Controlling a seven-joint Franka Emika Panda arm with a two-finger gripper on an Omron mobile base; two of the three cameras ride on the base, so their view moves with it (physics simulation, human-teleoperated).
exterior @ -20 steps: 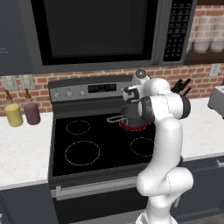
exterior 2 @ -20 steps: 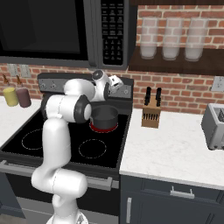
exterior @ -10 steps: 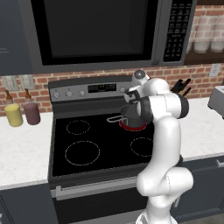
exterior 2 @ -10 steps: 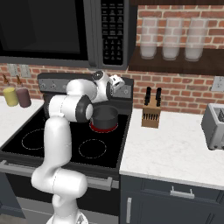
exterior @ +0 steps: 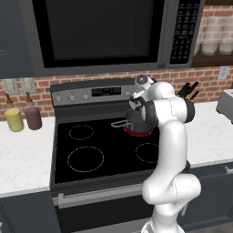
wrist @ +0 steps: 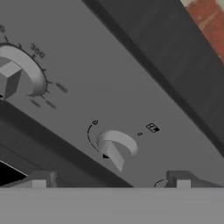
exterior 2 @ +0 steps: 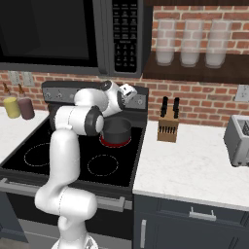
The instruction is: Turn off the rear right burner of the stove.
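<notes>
Brick-backed kitchen, stove [exterior: 61,150] panel edge, fingers [wrist: 39,179] spread near knob [wrist: 114,147]

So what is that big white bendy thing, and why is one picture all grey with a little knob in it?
The white bendy thing is a robot arm standing in a pretend, computer-drawn kitchen. Two pictures come from cameras behind the arm, one on its left and one on its right, so you see the same stove from two sides. The grey picture comes from a small camera on the robot's hand, held very close to the stove's steel control panel. That is why a knob looks so large. The two little grey stubs at the bottom are the fingertips of the gripper; they sit apart and hold nothing. On the stove, a dark pot rests on the rear right burner, which glows red. On the counter are two jars, a knife block and a toaster.
</notes>
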